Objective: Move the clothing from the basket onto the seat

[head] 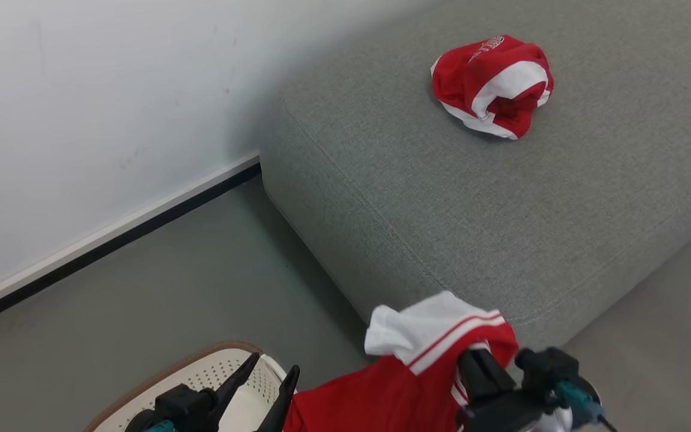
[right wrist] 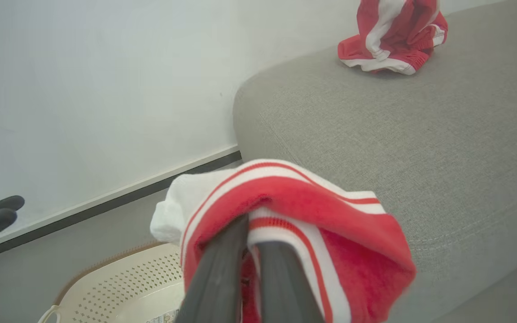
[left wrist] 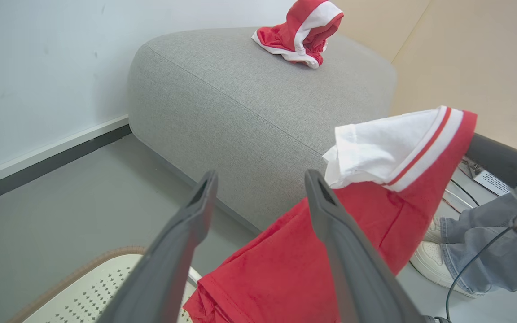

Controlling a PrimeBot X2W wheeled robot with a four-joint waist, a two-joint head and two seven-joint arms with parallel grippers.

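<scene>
The right gripper (head: 478, 367) is clamped shut on a red garment (head: 381, 396) with a white, red-striped sleeve. It holds the garment up at 5 o'clock in the head view, before the near edge of the grey seat (head: 429, 216) and just right of the white basket (head: 213, 375) at 7 o'clock. The left gripper (head: 275, 367) stands above the basket, jaws spread wide and holding nothing, just beside the hanging cloth. A second red-and-white garment (head: 492, 84) lies bunched on the seat at 1 o'clock, well apart from both grippers.
</scene>
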